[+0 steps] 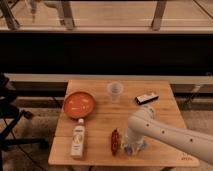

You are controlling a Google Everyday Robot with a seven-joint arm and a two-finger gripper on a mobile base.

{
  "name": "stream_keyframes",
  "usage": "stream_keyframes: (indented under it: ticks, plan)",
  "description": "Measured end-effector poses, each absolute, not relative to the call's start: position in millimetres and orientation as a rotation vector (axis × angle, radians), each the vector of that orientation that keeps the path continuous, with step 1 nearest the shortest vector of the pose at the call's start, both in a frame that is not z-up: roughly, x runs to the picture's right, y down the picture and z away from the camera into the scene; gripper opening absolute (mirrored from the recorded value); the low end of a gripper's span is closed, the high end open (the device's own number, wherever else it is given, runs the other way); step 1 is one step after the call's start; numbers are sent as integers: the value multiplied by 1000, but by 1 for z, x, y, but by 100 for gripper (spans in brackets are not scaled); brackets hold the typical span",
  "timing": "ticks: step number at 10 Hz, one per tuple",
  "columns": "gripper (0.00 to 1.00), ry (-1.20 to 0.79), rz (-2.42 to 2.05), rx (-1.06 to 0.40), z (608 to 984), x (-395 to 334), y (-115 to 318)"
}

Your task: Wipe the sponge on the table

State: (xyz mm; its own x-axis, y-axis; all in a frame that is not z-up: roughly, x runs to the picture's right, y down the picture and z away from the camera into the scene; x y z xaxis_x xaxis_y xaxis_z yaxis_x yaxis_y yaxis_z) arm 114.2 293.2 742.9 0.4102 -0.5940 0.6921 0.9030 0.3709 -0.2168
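The light-brown plank table (165,112) fills the middle of the camera view. My white arm reaches in from the lower right, and the gripper (133,145) points down at the table's front centre. A small light-blue patch, the sponge (138,147), shows at the gripper's tip against the tabletop. The gripper covers most of the sponge, so the hold on it is not visible.
An orange plate (79,104) sits at the left, with a clear cup (115,91) behind centre and a black-and-white bar (146,98) at the back right. A white bottle (78,139) lies front left. A red-brown packet (115,141) lies just left of the gripper.
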Motion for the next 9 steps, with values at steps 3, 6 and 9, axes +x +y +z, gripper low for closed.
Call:
stream_keyframes:
  ticks: [3, 6, 9]
  plan:
    - [0, -559, -1014, -635, 751, 107, 275]
    - [0, -566, -1000, -630, 764, 103, 246]
    - [0, -575, -987, -625, 783, 105, 220]
